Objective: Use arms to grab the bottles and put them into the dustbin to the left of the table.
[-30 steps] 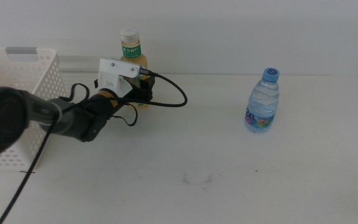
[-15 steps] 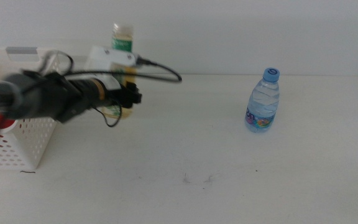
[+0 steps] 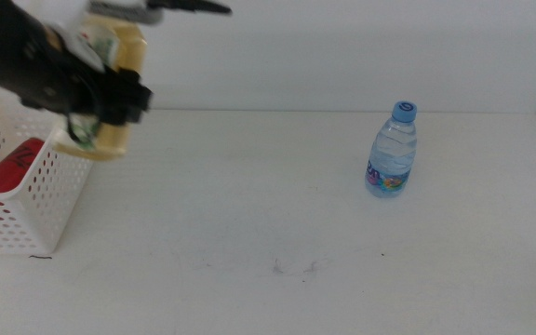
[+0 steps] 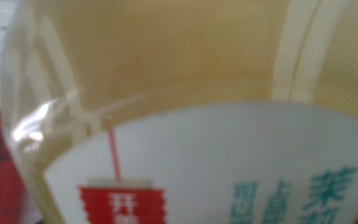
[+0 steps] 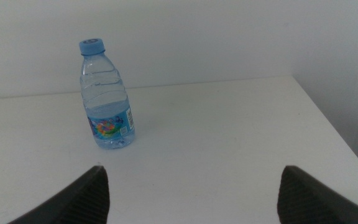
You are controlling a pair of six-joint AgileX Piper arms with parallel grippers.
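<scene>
Left gripper clamps the tea bottle, lifted at the bin's right rim; right gripper gapes wide, water bottle far right

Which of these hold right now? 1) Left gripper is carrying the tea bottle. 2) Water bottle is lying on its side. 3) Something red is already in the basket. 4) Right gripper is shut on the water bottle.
1) True: the left gripper holds the tea bottle in the air by the basket.
2) False: the water bottle stands upright on the table.
3) True: a red can lies inside.
4) False: the right gripper is open, apart from the water bottle.
</scene>
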